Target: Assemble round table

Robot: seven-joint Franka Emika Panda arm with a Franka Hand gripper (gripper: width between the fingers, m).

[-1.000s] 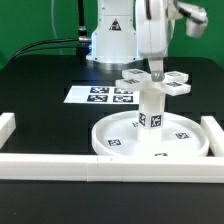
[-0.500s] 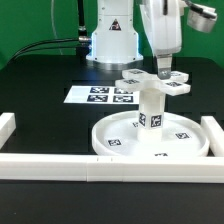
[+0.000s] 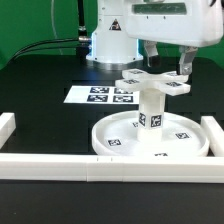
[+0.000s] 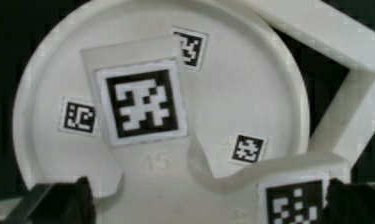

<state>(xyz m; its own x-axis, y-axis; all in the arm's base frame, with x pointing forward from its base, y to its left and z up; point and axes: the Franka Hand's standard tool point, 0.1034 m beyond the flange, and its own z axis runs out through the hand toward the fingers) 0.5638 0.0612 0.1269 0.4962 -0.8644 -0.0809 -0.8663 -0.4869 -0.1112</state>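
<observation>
The round disc (image 3: 118, 136) lies inside the rails, and the short leg (image 3: 150, 106) stands upright on it. The cross-shaped foot piece (image 3: 155, 82) sits on top of the leg. My gripper (image 3: 166, 60) hovers just above the foot piece, open and holding nothing, with one finger (image 3: 148, 50) on each side. In the wrist view the foot piece (image 4: 143, 100) fills the middle with its large markers, and the disc (image 4: 59, 60) lies beneath it. There my gripper (image 4: 210, 208) shows only as dark fingertips (image 4: 59, 205) at the frame edge, wide apart.
The marker board (image 3: 105, 95) lies behind the disc. White border rails run along the front (image 3: 90, 166), the exterior view's left (image 3: 8, 126) and its right (image 3: 212, 132). The robot base (image 3: 110, 40) stands at the back.
The hand has turned about its vertical axis and now shows its broad side, fingers spread apart. It has lifted slightly off the foot piece, which stays on the leg.
</observation>
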